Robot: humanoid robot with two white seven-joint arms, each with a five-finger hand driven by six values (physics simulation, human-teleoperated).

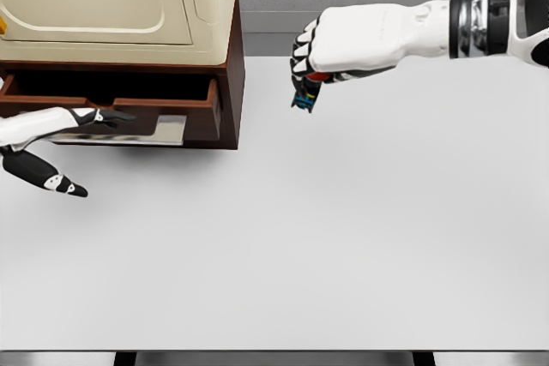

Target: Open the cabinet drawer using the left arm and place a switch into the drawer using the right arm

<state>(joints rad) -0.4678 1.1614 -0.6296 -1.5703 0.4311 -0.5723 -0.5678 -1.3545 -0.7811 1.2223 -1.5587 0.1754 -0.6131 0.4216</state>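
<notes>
A dark wooden cabinet point(227, 66) stands at the table's back left, carrying a cream appliance. Its drawer point(129, 100) is pulled out, showing a dark hollow inside, and a silver handle point(159, 132) runs along its front. My left hand point(64, 147) is at the drawer front near the handle, fingers spread and holding nothing. My right hand point(322, 62) hovers above the table to the right of the cabinet, fingers curled around a small dark switch point(304, 96) with red and blue parts that hangs below the fist.
The cream appliance point(111, 6) sits on top of the cabinet. The white table point(300, 246) stretches across the view, with its front edge near the bottom. A grey wall runs behind.
</notes>
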